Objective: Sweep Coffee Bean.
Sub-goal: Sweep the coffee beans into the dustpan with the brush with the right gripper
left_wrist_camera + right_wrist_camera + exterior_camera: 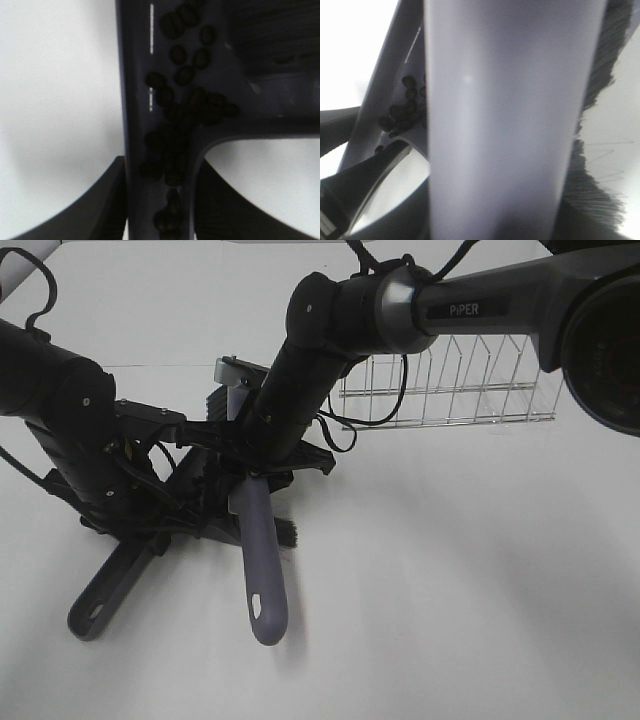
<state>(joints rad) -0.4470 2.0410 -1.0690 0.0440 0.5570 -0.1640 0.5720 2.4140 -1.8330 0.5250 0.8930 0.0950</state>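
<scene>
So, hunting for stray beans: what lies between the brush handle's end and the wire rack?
Only bare white table, seen in the exterior high view; the coffee beans lie in the dustpan.

Robotics lab, staged test-bench setup. Evidence: two black jointed arms work over a plain white counter [480, 620]: left arm [50, 380], and right arm [470, 300] with "PiPER" printed on its grey link. Loose black cables [335, 425] hang along them. Backdrop is as white and featureless as the counter. The props are household items: wire rack [450, 390] at the back, dark dustpan [105, 595], lilac-handled brush [262, 560], coffee beans [175, 130] lying in the pan. Domestic bits on a sterile white surface under robot arms, so lab, not kitchen.
</scene>
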